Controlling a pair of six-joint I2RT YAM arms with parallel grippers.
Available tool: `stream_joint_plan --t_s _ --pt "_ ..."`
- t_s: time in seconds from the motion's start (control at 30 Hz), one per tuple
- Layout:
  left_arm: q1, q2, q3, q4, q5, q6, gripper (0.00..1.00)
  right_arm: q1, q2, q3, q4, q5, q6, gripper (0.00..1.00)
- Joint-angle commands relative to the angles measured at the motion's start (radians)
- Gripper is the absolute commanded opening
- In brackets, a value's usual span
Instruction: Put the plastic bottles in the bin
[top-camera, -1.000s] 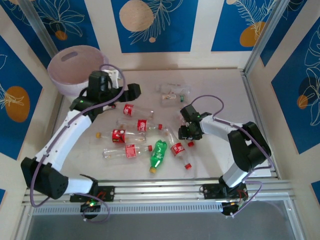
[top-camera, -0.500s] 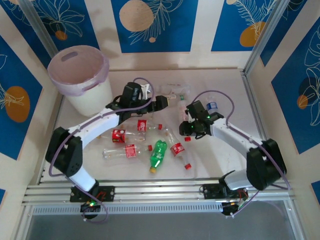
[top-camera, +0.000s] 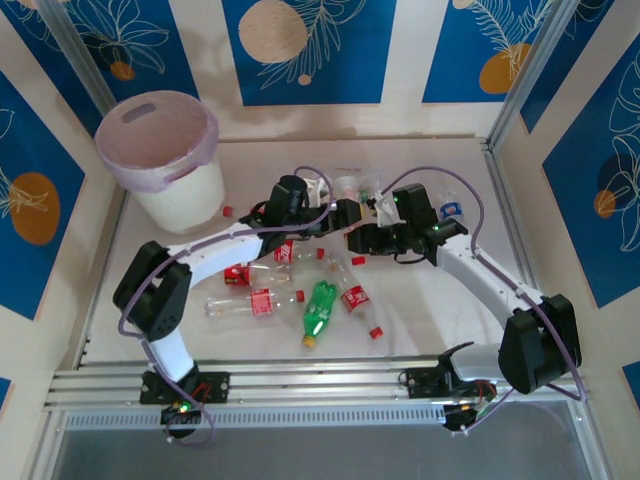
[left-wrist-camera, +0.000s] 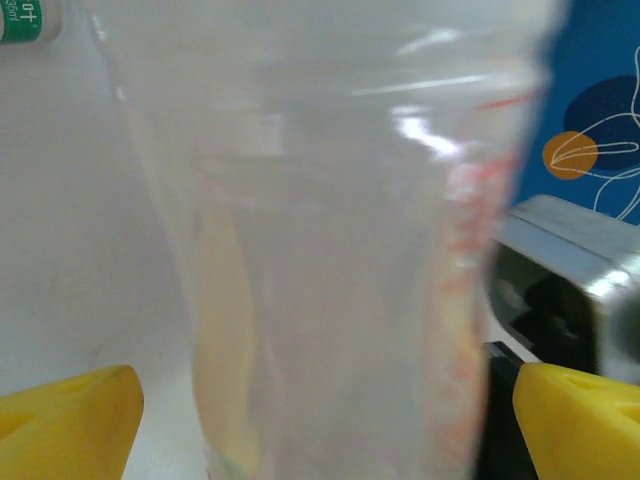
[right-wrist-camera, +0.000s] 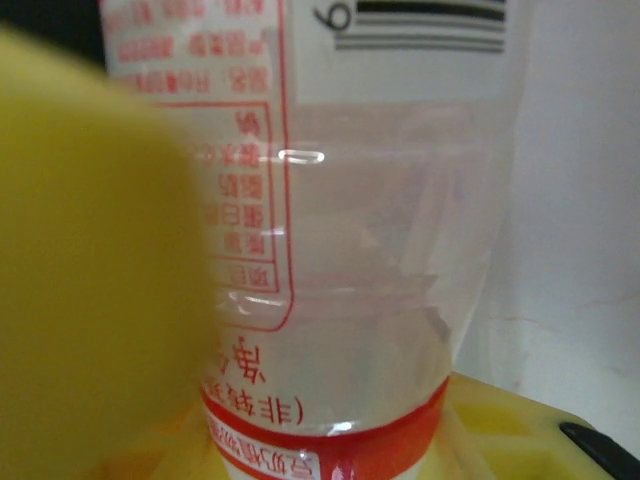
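Top external view: about ten small clear plastic bottles (top-camera: 262, 301) are seen unbinned on the pale surface (top-camera: 420, 320) right of the round white purple-lined bin (top-camera: 180, 205), a clear bottle (left-wrist-camera: 320, 250) straddled by spread left fingers (left-wrist-camera: 60, 420), a red-labelled bottle (right-wrist-camera: 380, 250) pinched by right fingers (right-wrist-camera: 90, 300).

One bin (top-camera: 185, 200) is standing on the table (top-camera: 440, 310). Four red-labelled bottles (top-camera: 260, 300) are lying in plain sight in the top view, and a fifth red-labelled bottle (right-wrist-camera: 340, 300) is sitting in the right wrist view. One more red cap (top-camera: 228, 211) is peeking out beside the left arm, its bottle hidden. One green bottle (top-camera: 318, 308) and one blue-labelled bottle (top-camera: 452, 210) are lying there too. At least two plain clear bottles (top-camera: 350, 185) are showing at the far side; the arms are covering part of that cluster, so no exact count. Two arms are reaching in, each carrying one gripper: the left gripper (top-camera: 345, 212) and the right gripper (top-camera: 360, 241)
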Motion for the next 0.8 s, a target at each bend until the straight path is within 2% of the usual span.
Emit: stream_joint_plan --t_s 0.0,0.17,0.27,0.37,0.47,0.67,0.77 --pt "-0.007 0.018 0.0 0.076 0.012 -0.036 0.89 0.004 -0.028 -0.006 0.061 -0.094 -0.012 0.43" --pt "-0.006 0.029 0.013 0.087 0.014 -0.047 0.63 0.0 -0.028 -0.002 0.07 -0.11 -0.007 0.43" --pt "-0.007 0.029 0.022 0.076 0.01 -0.04 0.52 -0.006 -0.028 0.003 0.059 -0.11 -0.008 0.49" --pt "-0.004 0.033 0.042 0.057 0.009 -0.029 0.46 -0.021 -0.034 0.011 0.034 -0.122 -0.012 0.66" --pt "0.007 0.033 0.077 0.022 0.007 -0.001 0.46 -0.051 -0.068 0.016 -0.015 -0.11 -0.025 0.85" --pt "0.051 0.024 0.215 -0.138 -0.001 0.126 0.46 -0.177 -0.175 0.05 -0.196 -0.06 -0.085 0.88" --pt "0.088 0.006 0.298 -0.225 -0.01 0.195 0.46 -0.232 -0.192 0.082 -0.282 0.058 -0.097 0.87"
